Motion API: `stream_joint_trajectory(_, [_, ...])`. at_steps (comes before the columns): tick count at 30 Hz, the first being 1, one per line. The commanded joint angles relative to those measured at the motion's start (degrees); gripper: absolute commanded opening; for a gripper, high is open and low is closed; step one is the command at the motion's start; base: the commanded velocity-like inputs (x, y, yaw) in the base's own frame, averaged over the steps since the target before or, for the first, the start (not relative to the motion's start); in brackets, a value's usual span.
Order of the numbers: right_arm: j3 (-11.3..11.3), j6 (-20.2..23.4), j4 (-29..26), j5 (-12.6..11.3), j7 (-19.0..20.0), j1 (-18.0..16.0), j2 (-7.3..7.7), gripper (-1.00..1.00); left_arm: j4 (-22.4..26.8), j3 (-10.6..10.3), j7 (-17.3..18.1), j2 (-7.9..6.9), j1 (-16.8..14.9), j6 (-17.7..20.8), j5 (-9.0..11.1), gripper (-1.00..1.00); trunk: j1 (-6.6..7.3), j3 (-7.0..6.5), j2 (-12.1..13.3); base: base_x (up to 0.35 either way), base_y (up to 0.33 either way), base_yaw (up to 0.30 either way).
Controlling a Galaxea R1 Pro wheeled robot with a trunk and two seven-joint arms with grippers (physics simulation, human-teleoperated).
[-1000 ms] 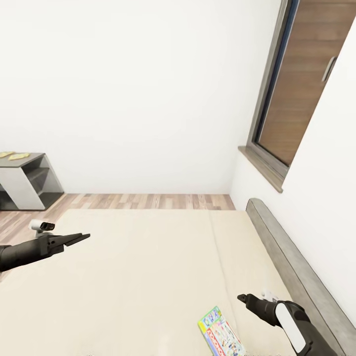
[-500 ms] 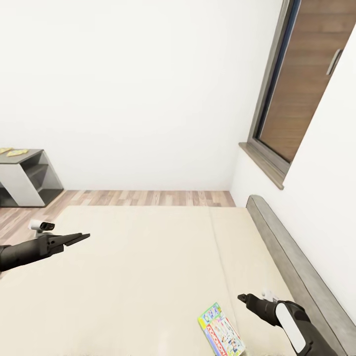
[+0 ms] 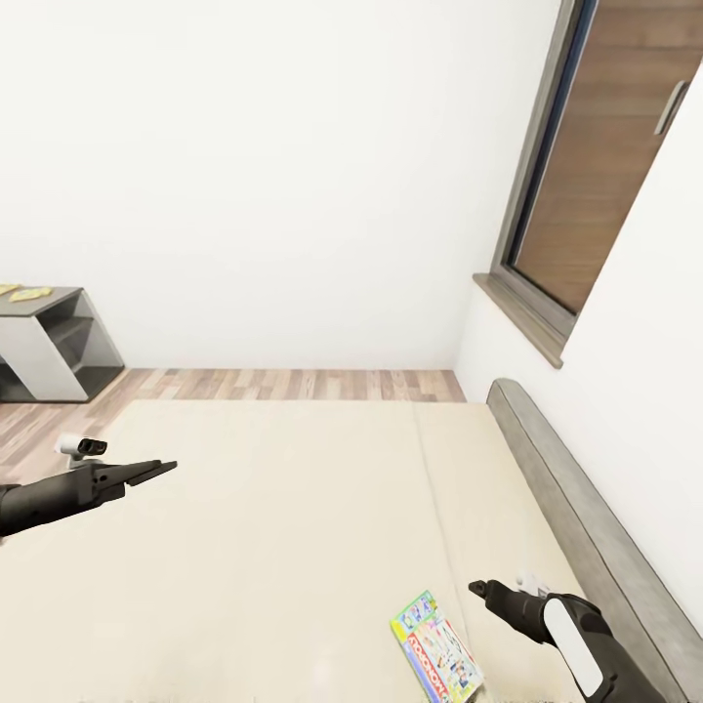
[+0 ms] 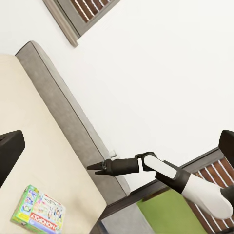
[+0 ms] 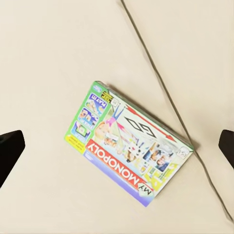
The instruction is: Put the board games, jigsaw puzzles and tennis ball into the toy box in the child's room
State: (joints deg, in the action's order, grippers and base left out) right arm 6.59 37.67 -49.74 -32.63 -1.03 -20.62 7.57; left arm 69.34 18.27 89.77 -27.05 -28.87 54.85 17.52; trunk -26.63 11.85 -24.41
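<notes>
A green-white Monopoly board game (image 3: 436, 656) lies flat on the beige bed (image 3: 293, 527), near the grey headboard (image 3: 576, 517). In the right wrist view the board game (image 5: 129, 144) sits right below the camera, with the dark fingertips (image 5: 9, 151) far apart at the picture's edges. My right gripper (image 3: 478, 589) hovers open just right of the box and above it, holding nothing; it also appears as the right gripper (image 4: 96, 167) in the left wrist view. My left gripper (image 3: 161, 470) floats open over the mattress's left part, far from the game. The toy box and tennis ball are out of view.
A dark grey cabinet with a light grey panel (image 3: 44, 342) stands at the far left on the wood floor (image 3: 293, 384), with flat yellowish pieces (image 3: 24, 291) on top, too small to name. A dark-framed window (image 3: 586, 166) is in the right wall.
The whole picture has shifted a little, so the camera moved: more of the Monopoly box shows at the bottom. Both arms keep the same pose.
</notes>
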Motion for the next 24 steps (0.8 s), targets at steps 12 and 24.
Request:
stream_joint_trajectory(12, [0.08, 0.3, -0.18, -0.23, -0.11, -0.03, -0.01, 1.0, 0.0, -0.06, 0.23, -0.01, -0.04, 0.61, -0.1, 1.0, -0.03, 1.23, -0.12, 0.0, 0.0, 0.0])
stream_joint_trajectory(24, [0.08, 0.3, -0.24, -0.16, -0.11, -0.03, -0.01, 1.0, 0.0, -0.06, 0.23, 0.05, -0.04, 0.61, -0.12, 1.0, -0.03, 2.34, -0.12, 0.0, 0.0, 0.0])
